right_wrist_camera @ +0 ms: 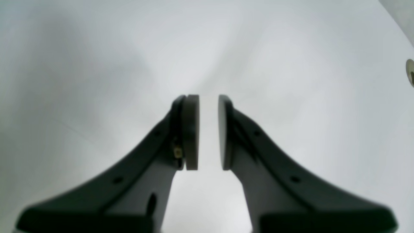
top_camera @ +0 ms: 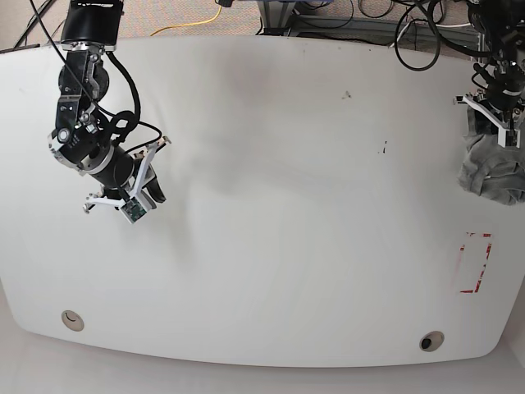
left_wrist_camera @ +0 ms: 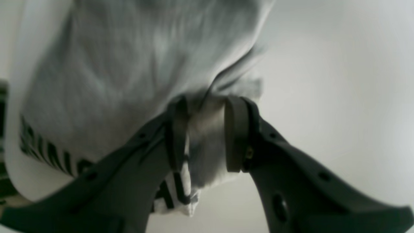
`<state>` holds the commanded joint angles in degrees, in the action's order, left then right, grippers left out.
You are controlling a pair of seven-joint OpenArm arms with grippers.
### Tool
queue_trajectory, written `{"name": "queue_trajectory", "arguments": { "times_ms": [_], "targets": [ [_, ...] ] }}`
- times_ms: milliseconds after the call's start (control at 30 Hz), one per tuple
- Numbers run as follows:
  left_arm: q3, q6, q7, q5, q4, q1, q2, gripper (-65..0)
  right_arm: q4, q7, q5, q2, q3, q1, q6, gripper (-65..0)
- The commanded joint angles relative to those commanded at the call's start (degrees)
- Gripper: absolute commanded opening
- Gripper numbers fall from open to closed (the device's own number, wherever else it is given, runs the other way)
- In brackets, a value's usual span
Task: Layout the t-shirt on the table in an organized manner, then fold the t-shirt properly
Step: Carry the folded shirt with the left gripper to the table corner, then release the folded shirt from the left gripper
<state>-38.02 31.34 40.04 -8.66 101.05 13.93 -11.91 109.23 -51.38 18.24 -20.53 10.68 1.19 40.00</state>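
The heather-grey t-shirt (top_camera: 492, 171) is a crumpled bunch at the far right edge of the white table (top_camera: 279, 164). My left gripper (top_camera: 497, 123) is at the top of that bunch. In the left wrist view the left gripper (left_wrist_camera: 205, 132) is open at a fold of the t-shirt (left_wrist_camera: 123, 71), whose dark lettering shows at the lower left. My right gripper (top_camera: 131, 176) hovers over bare table on the left side. In the right wrist view the right gripper (right_wrist_camera: 208, 129) is open by a narrow gap, with nothing between its pads.
A red-taped rectangle mark (top_camera: 476, 263) lies near the right front of the table. Two grommet holes (top_camera: 73, 320) (top_camera: 431, 340) sit along the front edge; a grommet (right_wrist_camera: 410, 72) shows in the right wrist view. Cables and frame parts (top_camera: 410, 25) lie beyond the back edge.
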Motion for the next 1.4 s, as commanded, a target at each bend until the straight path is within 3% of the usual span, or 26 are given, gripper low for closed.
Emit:
{"name": "queue_trajectory", "arguments": {
  "times_ms": [167,367,500,700,833,1033,1200,1400],
  "targets": [
    [2.8,0.0,0.9,0.4,-1.4,-5.0,0.2,-46.8,0.1,0.0,0.0,1.5,0.1,0.1,0.00,-55.2],
    [3.5,-0.3,0.7,0.5,-11.0,-11.6,0.4,-46.8,0.3,0.0,0.0,2.0,0.1,-0.4,0.00,-55.3],
    [3.5,-0.1,0.4,0.4,-18.6,-13.9,-2.7,-46.8,0.4,0.0,0.0,2.0,0.4,-1.3,0.00,-55.3],
    [3.3,0.0,-5.1,0.3,-26.6,-14.3,-6.6,-46.8,2.3,0.0,0.0,2.2,0.4,-2.1,0.00,-55.3],
    [2.2,0.0,-5.1,0.1,-27.3,-13.5,-8.8,-46.9,2.4,0.0,0.0,2.3,0.4,-2.6,0.00,-55.3],
    [0.4,0.1,-5.0,0.0,-24.6,-12.4,-9.0,-46.9,2.6,0.0,0.0,2.4,0.1,-2.8,0.00,-55.5],
    [0.8,0.1,-3.2,0.0,-13.3,-10.2,-7.3,-46.9,2.6,0.0,0.0,2.4,0.1,-2.8,0.00,-55.5],
    [3.4,0.1,-2.3,0.5,3.3,-8.1,1.7,-46.8,2.5,0.9,-0.6,2.4,0.1,-2.7,0.00,-55.5]
  ]
}}
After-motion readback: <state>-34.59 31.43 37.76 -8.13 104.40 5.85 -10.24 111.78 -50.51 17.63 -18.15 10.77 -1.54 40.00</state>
